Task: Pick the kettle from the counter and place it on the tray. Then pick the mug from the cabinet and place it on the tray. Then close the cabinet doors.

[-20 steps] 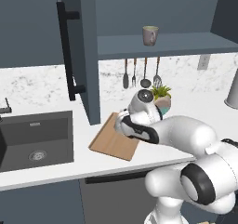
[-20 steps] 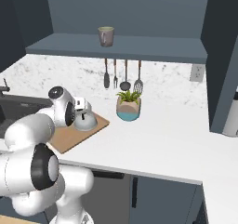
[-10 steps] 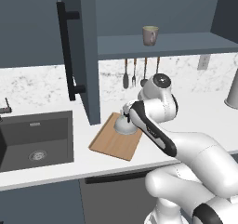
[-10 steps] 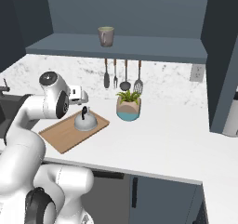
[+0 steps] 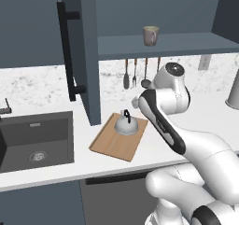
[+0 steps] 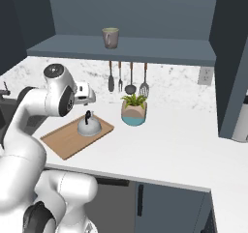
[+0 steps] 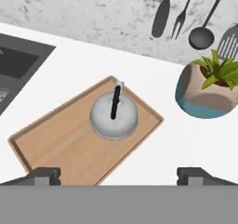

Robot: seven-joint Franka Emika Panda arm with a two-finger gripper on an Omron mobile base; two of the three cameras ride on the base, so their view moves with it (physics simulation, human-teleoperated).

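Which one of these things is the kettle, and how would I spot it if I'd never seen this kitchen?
Find the long white counter and, on it beside the dark sink, a flat wooden tray. The kettle sits on the tray's far end. It is a squat silver dome with a black arched handle, unlike the teal-and-tan plant pot nearby, which holds green leaves.

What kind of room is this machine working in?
It looks like a kitchen, computer-drawn rather than real. A dark sink is set into a white counter, cooking utensils hang on the marble wall, and a kettle sits on a wooden tray.
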